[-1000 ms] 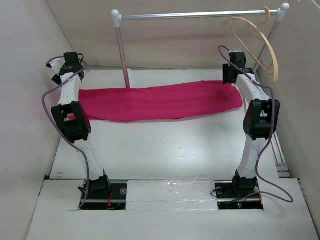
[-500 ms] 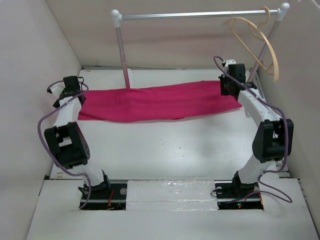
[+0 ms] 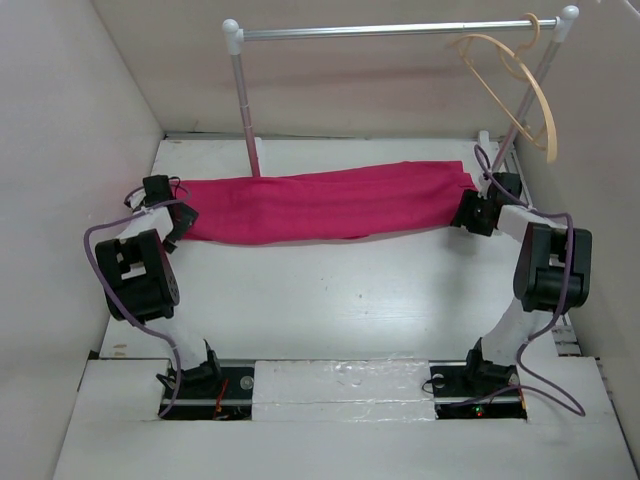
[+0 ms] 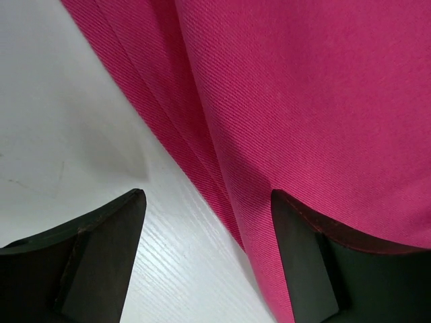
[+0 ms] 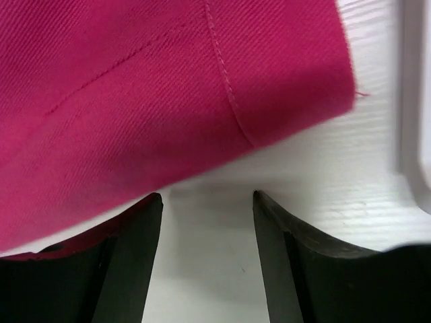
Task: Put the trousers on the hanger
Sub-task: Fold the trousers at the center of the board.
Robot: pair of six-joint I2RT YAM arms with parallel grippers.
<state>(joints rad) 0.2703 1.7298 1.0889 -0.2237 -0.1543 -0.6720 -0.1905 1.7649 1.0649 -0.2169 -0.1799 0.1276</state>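
White tabletop (image 3: 330,300) carries the pink trousers (image 3: 320,203) lying flat, long axis left to right. I see both arms folded low, wrists at the cloth's ends. At the right end of the rail frame (image 3: 390,31) hangs the hanger (image 3: 520,85), hook on top. Only the wrist views show the left gripper (image 4: 205,202) and right gripper (image 5: 207,198) spread, gripping nothing.

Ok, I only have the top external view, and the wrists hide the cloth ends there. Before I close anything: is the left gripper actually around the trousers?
Observer: Not yet. The left gripper is open. The edge of the trousers runs between its fingers, with one finger over fabric and the other over bare table.
Operator: And the right side?
Observer: The right gripper is open too, with only bare table in its gap. The stitched hem corner lies just beyond its fingertips.
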